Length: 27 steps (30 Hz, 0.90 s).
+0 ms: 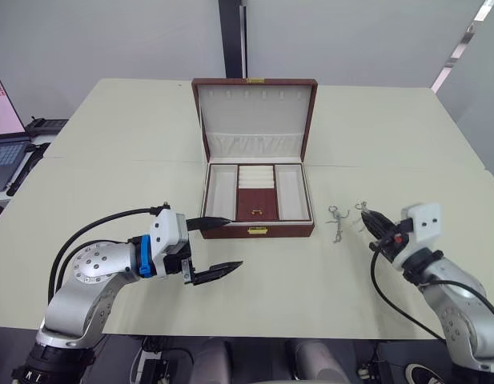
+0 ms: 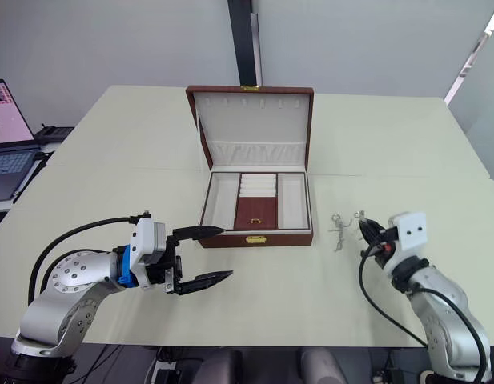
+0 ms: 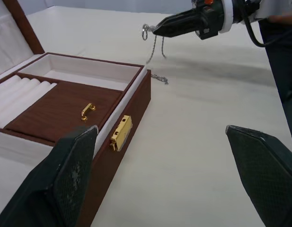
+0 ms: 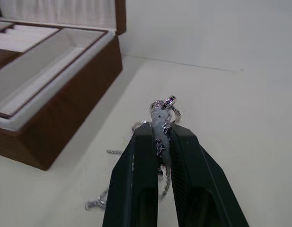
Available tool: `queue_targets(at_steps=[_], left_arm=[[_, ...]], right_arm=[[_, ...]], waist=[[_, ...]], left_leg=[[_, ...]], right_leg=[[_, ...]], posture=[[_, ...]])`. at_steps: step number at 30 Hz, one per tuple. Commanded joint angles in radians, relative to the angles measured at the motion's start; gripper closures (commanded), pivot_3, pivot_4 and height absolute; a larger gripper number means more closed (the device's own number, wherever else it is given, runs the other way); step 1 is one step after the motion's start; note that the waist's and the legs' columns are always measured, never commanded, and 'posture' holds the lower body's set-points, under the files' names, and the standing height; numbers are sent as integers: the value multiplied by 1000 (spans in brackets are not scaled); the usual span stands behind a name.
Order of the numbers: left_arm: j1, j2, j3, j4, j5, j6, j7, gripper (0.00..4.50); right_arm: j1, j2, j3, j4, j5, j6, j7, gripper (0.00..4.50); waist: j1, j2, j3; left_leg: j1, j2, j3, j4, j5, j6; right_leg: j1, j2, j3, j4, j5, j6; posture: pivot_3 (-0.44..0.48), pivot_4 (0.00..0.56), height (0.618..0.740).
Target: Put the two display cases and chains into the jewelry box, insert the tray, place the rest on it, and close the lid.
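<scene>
The brown jewelry box (image 1: 255, 228) stands at the table's middle with its lid (image 1: 255, 112) upright. Inside are white side compartments, ring rolls and a brown panel with a gold handle (image 3: 88, 110). My right gripper (image 4: 159, 130) is shut on a silver chain (image 4: 161, 108), lifted just above the table to the right of the box. A second chain (image 1: 337, 223) lies flat between that gripper and the box. My left gripper (image 1: 222, 246) is open and holds nothing at the box's front left corner, one finger (image 1: 208, 222) close beside the front wall. The display cases are out of view, and the tray is in the box.
A laptop (image 1: 2, 136) sits on a side desk at the far left. The cream table (image 1: 134, 128) stretches wide on both sides of the box and behind it. Its front edge runs just below both arms.
</scene>
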Motion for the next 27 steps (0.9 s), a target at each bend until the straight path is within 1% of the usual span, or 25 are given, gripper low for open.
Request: queue_targets(at_steps=[1,6,9,12,16,21,27], left_arm=[[22,-6,51,-53,-22,6,45,0],[85,-15,95,-67,-17,-5,93,0],[148,-29,144,-86,-19,-12,133,0],[197,-46,180,-101,-19,-18,167,0],[252,-75,217,-117,-13,-30,207,0],[335,-129,251,-133,0,-66,254,0],[400,-163,262,-163,10,-94,288,0]], right_arm=[[-87,-27,15,-46,58,36,30,4377],[-241,-24,91,-9,86,80,56,4377],[-370,23,164,63,81,82,66,4377],[-451,62,214,138,66,62,86,4377],[-521,96,272,214,48,34,124,4378],[-606,165,364,304,15,-1,166,4378],[-674,239,429,387,-25,-40,197,4378]], waist=[[2,0,0],[3,0,0],[-4,0,0],[-3,0,0],[3,0,0],[1,0,0],[-2,0,0]], left_leg=[[0,0,0,0,0,0],[-1,0,-1,0,0,0],[-1,0,0,0,0,0],[-1,0,-1,-1,0,0],[-1,0,0,-1,0,0],[-1,0,0,-1,0,0],[-1,1,0,-1,0,0]], right_leg=[[0,0,0,0,0,0],[0,0,-1,-1,0,0],[0,0,0,-1,0,0],[-1,0,-1,-1,0,0],[-1,-1,-1,-1,0,0],[-1,-1,-1,-2,0,0],[-2,-1,-2,0,0,-1]], posture=[[0,150,740],[0,150,740],[0,150,740],[0,150,740],[0,150,740],[0,150,740],[0,150,740]])
